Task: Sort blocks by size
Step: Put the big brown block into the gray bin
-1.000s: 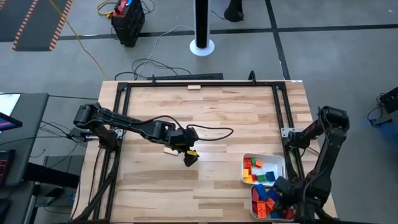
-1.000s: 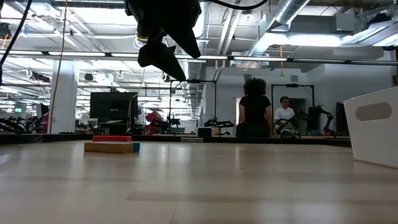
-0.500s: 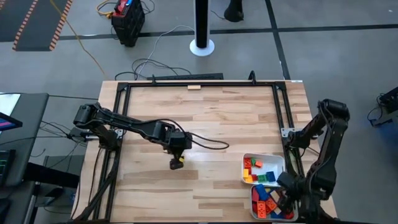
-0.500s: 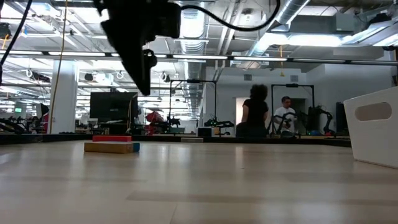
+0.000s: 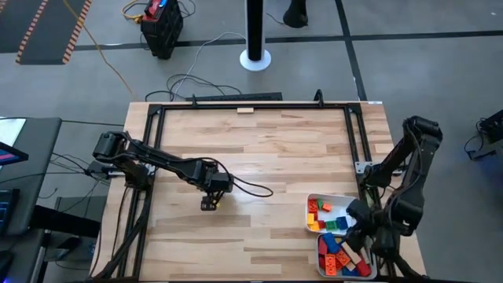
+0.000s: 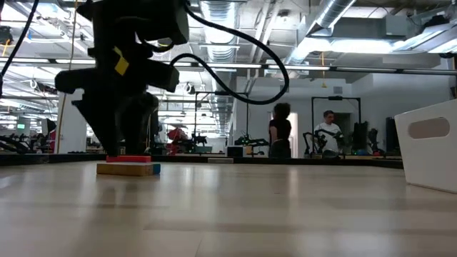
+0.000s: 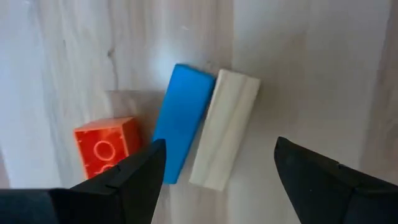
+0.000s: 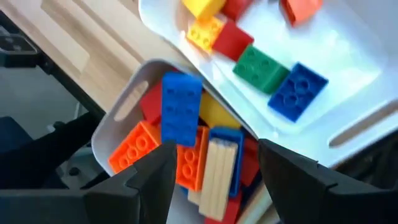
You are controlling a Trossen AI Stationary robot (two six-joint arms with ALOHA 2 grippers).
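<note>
Both arms are dark, nearly black, built of slim round links joined by thicker rounded joints. The left arm [image 5: 157, 161] carries a loose black cable that loops out beside its wrist, and a small yellow tag sits on the wrist block just above the left pincer [image 5: 207, 203]. The right arm [image 5: 409, 177] has a bulkier rounded joint far behind the right pincer [image 5: 363, 245]. Each pincer has two matte black, wedge-shaped fingers [image 7: 134, 180] with flat faces and slightly textured surfaces.
</note>
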